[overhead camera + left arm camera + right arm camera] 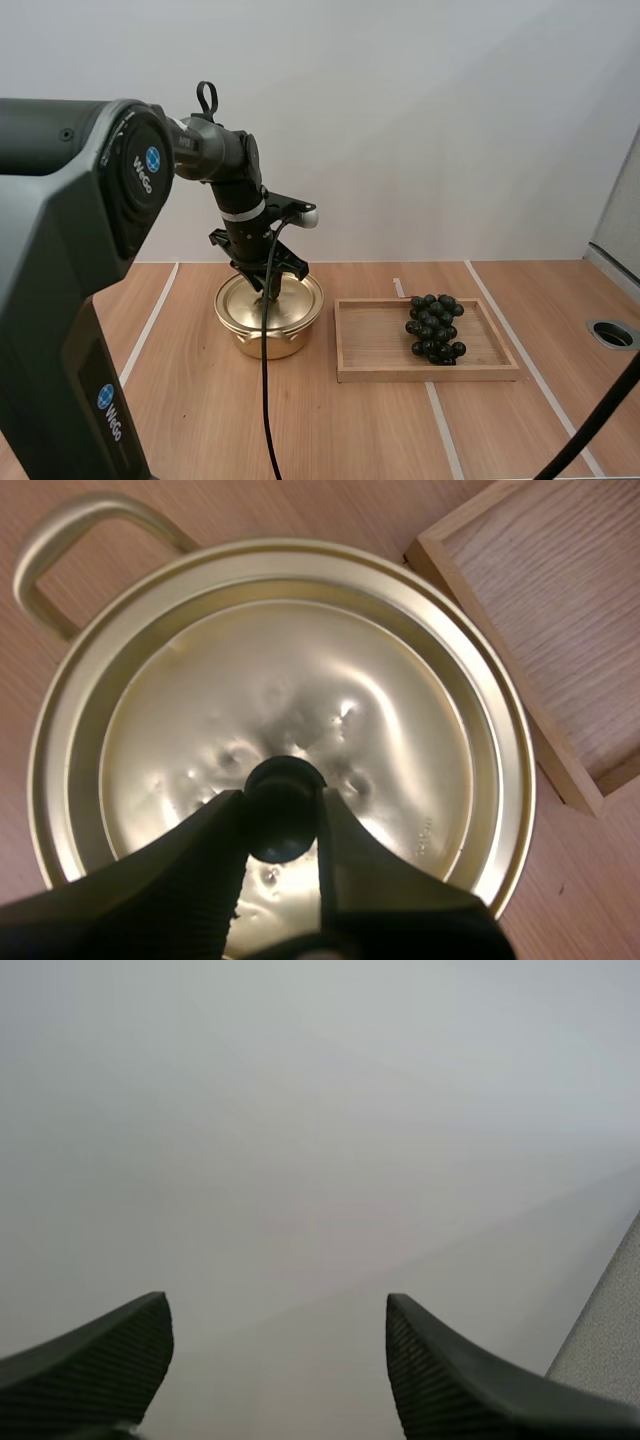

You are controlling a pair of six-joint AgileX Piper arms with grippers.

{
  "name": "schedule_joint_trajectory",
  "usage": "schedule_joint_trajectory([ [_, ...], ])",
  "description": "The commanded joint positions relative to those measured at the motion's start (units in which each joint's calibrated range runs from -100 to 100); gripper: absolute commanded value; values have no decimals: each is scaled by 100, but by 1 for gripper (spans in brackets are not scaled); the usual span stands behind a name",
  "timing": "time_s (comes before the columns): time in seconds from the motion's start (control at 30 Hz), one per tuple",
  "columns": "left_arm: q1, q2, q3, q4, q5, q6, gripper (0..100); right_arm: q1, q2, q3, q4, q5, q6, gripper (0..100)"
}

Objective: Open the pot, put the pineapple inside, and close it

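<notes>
Clamping left gripper [282, 802] on the knob [283, 780] of the lid [300, 680], still seated on the pot [268, 338]; right gripper [275, 1305] wide apart; grapes [434, 326] lying in the tray [375, 345] beside; pot already loaded and closed again.

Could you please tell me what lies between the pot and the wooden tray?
Nothing: a narrow bare strip of table separates the pot from the wooden tray, as the high and left wrist views show.
</notes>
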Motion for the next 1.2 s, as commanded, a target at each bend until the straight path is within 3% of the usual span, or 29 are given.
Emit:
schedule_joint_trajectory([
  [0.0, -17, 37, 37, -96, -152, 53, 0, -23, -51, -9, -76, 32, -15, 100],
  [1.17, -17, 37, 37, -86, -612, 9, 0, -23, -51, -9, -293, 213, -25, 100],
])
